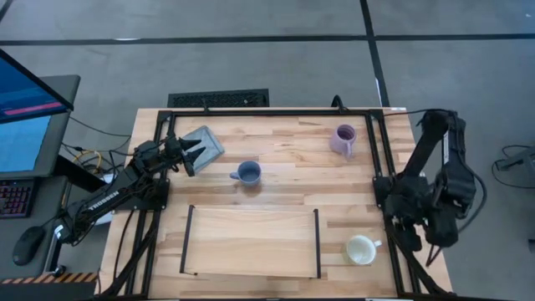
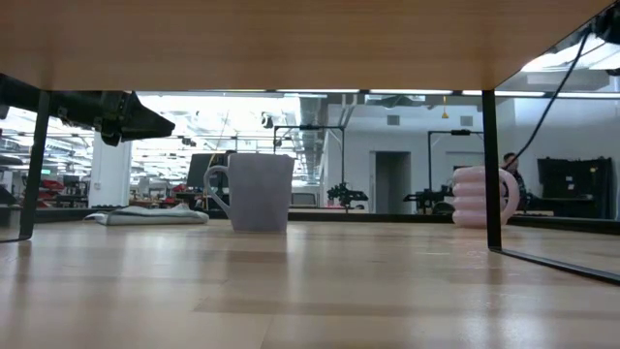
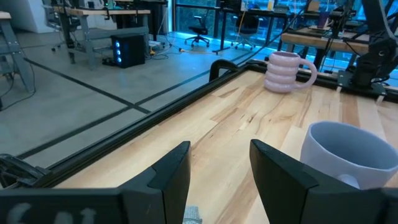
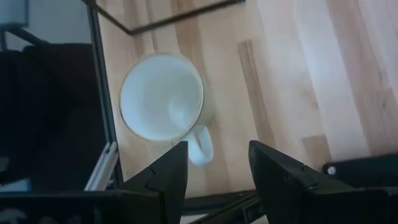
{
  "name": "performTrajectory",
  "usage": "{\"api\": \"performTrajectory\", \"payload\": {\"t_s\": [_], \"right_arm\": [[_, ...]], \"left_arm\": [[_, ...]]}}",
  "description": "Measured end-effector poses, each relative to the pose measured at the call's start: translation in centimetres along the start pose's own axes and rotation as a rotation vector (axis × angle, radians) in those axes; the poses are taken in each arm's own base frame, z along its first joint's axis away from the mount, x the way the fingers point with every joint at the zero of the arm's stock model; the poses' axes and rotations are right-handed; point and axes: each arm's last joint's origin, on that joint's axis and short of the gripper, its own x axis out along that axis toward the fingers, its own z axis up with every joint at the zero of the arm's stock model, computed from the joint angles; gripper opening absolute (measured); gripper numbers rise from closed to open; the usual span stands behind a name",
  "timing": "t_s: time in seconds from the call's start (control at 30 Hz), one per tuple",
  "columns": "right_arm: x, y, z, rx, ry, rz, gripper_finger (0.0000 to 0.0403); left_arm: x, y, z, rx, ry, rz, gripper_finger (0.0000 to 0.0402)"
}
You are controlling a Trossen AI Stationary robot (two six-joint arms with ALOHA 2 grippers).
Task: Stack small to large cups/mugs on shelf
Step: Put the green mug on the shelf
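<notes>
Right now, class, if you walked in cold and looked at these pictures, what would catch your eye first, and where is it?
Three mugs stand scattered on the table, none on the shelf yet: a blue mug mid-table, a lilac mug toward the far edge, and a white mug just right of the shelf. The left gripper hovers with fingers apart beside a grey pad, pointing toward the blue mug, while the right gripper hangs part open to the right of the white mug.

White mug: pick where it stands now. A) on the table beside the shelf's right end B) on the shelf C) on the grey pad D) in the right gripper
A: the white mug stands on the table just outside the shelf's right bar, touched by nothing.
</notes>
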Motion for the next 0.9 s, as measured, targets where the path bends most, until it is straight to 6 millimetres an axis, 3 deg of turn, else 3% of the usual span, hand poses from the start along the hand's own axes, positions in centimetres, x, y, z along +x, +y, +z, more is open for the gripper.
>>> {"api": "performTrajectory", "payload": {"t_s": [0.5, 0.9], "right_arm": [[1.7, 2.2, -1.5, -0.016, 0.028, -0.067, 0.0193], [2.8, 5.0, -1.7, 0.036, 0.02, 0.071, 0.0193]], "left_arm": [[0.0, 0.0, 0.0, 0.0, 0.0, 0.0, 0.0156], [0.0, 0.1, 0.0, 0.001, -0.01, 0.021, 0.0156]]}}
